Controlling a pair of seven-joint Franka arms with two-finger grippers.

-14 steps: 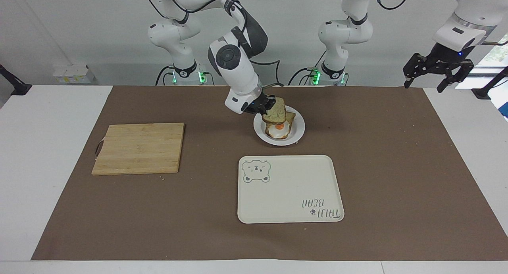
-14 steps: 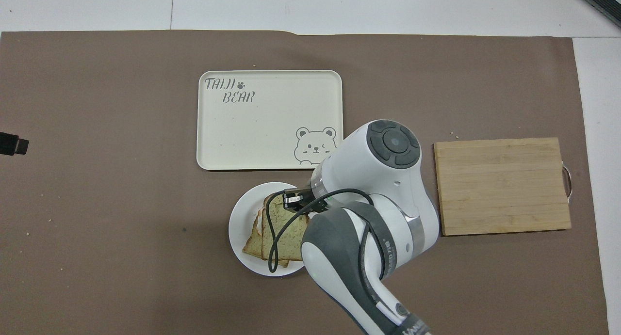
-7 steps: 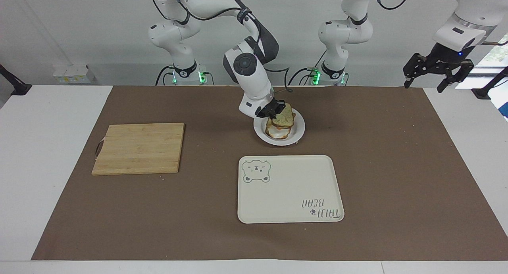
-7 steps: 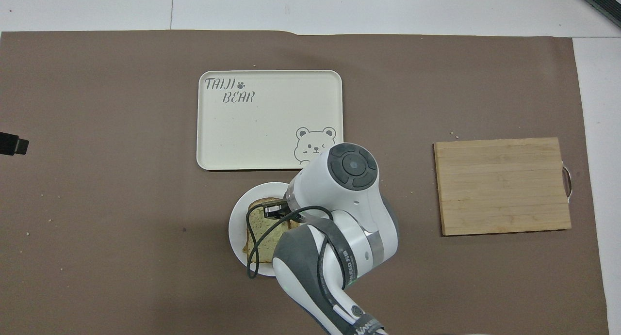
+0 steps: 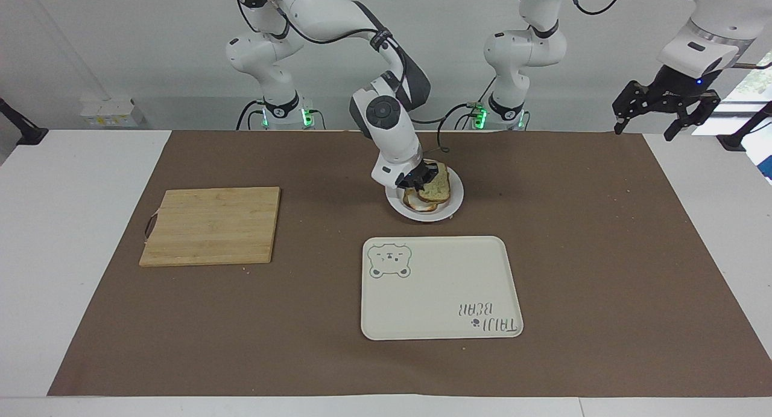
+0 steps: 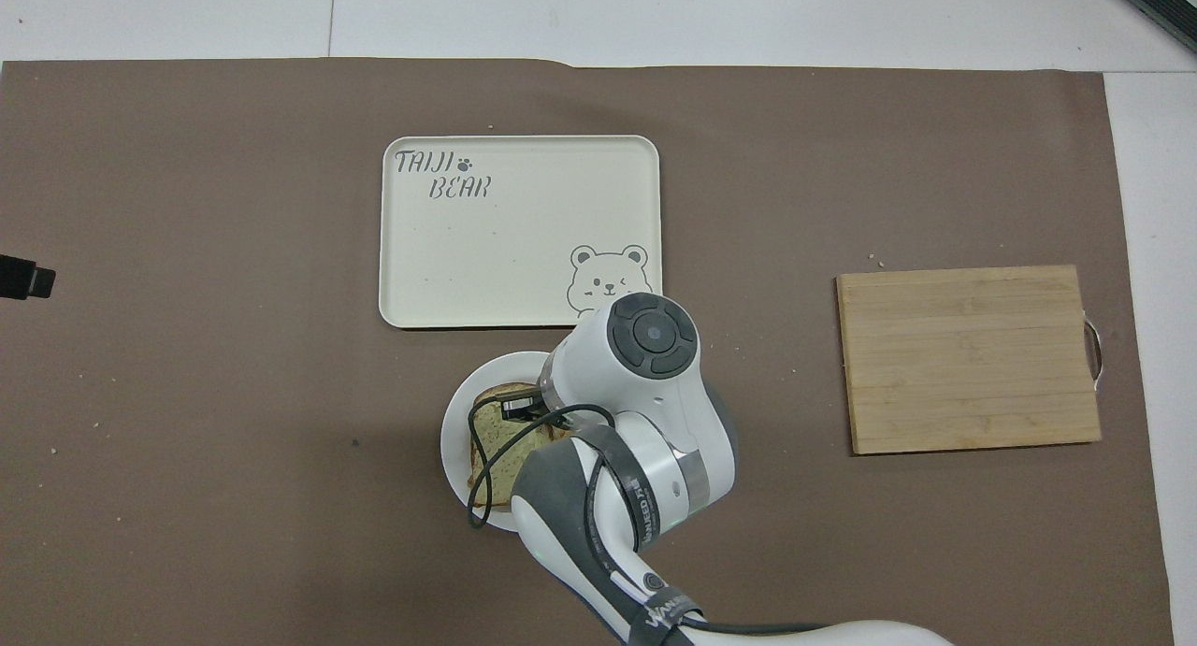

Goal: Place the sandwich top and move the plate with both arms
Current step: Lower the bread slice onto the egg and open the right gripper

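Facing view. 1 brown paper mat [image 5: 603,254], matte and crumb-flecked, covers the middle of a white table [image 5: 72,254]. At frame centre sits the plate [image 5: 453,201], round, white and smooth. On it lies a bread slice with fried egg [image 5: 416,202], only its edge showing, and over that the sandwich top [image 5: 436,188], a square pale speckled slice with a brown crust, lying nearly flat on the stack. The right gripper [image 5: 420,177], black, at the end of a white jointed arm descending from the upper left, is closed on the sandwich top at the edge toward the left of the frame. In the upper right corner the left gripper [image 5: 663,112] hangs high over the table's end, its 2 black fingers spread apart and empty; that arm waits. Lower centre: 1 rectangular cream tray [image 5: 440,287], glossy, round-cornered, printed with a bear face and lettering. Centre left: 1 wooden cutting board [image 5: 211,225], pale, banded in strips, with a metal handle.

Overhead view. The right arm fills the lower centre and hides most of the plate [image 6: 454,440]; the sandwich top [image 6: 496,445] shows beside the right gripper [image 6: 520,406]. The tray [image 6: 519,230] lies just above the plate, apart from it. The cutting board [image 6: 968,358] sits at centre right.
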